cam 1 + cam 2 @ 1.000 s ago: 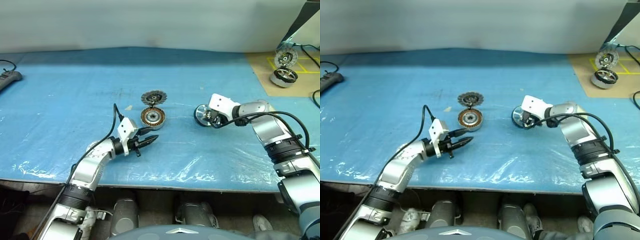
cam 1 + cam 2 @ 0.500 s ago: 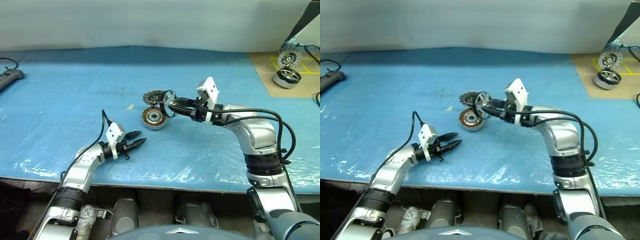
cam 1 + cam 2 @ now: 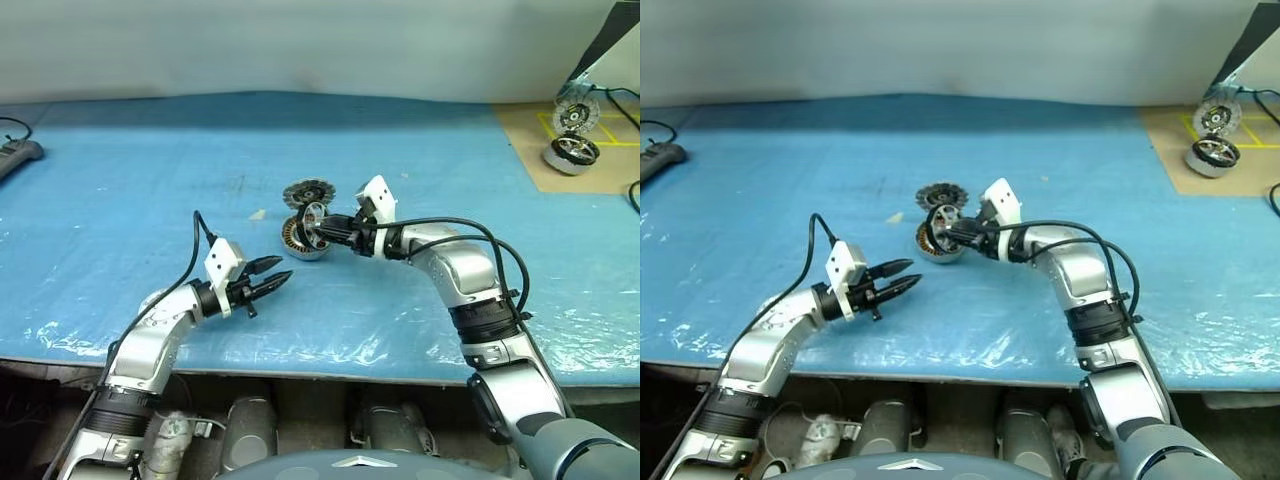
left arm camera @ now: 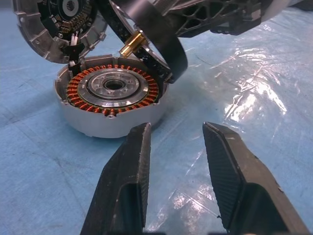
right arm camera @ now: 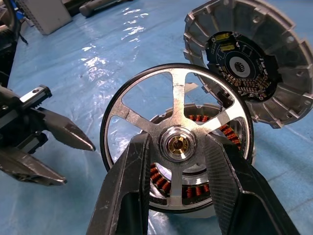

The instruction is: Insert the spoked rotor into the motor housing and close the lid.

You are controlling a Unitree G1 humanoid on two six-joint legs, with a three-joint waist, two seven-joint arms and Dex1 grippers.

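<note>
A: Right gripper [image 5: 176,196]?
B: Pinching the spoked rotor [image 5: 178,142] at its hub, one black finger [image 5: 124,191] on each side. Rotor tilted on edge, dark rim outward, brass-coloured pin at the centre.

A: Just past the rotor?
B: The motor housing [image 4: 110,105], directly beneath and behind it, open side up, copper windings visible through the spokes. Rotor's lower rim close over the housing's edge; touching or not, cannot tell. Not seated inside.

A: Beyond the housing?
B: The lid [image 5: 254,63], propped at a slant against the housing's far side, finned face and dark centre turned toward the right gripper.

A: Left gripper [image 4: 173,142]?
B: Spread apart, nothing between the fingers [image 4: 124,186]. Hovering over the blue plastic sheet [image 3: 130,180], pointed at the housing, a short gap short of its near wall.

A: Farther from the hands?
B: A small pale scrap [image 3: 258,214] on the sheet, near the lid on the left gripper's side. Far off beyond the right arm, a brown board [image 3: 540,150] with a second motor [image 3: 571,153] and a wheel-like part [image 3: 573,116] standing behind it. Far past the left arm, a dark power strip [image 3: 18,155] at the sheet's edge.
</note>
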